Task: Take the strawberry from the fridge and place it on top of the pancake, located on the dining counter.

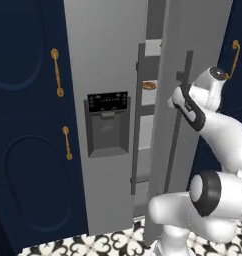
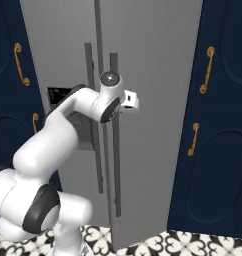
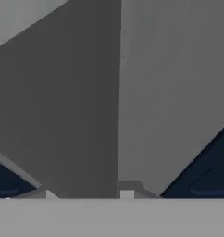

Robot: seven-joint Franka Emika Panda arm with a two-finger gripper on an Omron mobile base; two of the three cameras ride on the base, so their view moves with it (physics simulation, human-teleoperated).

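Observation:
The fridge point(image 1: 105, 45) is a tall grey unit with a black dispenser panel point(image 1: 108, 102). Its right door point(image 1: 193, 35) stands a little ajar, and pale shelves show through the gap. My gripper point(image 1: 178, 96) is shut on that door's dark vertical handle point(image 1: 186, 67), about a third of the way down the bar. In the right base view my hand point(image 2: 129, 100) sits against the same handle point(image 2: 115, 160). The hand view looks straight at the grey door point(image 3: 174, 92) from very close. The strawberry is hidden. The pancake is in view on a fridge shelf inside the gap; the dining counter is out of view.
A flat orange-brown round food piece point(image 1: 149, 85) lies on a fridge shelf inside the gap. Navy cabinets with brass handles point(image 1: 57, 72) point(image 2: 208, 70) flank the fridge on both sides. Black-and-white patterned floor tiles point(image 1: 108, 242) run below.

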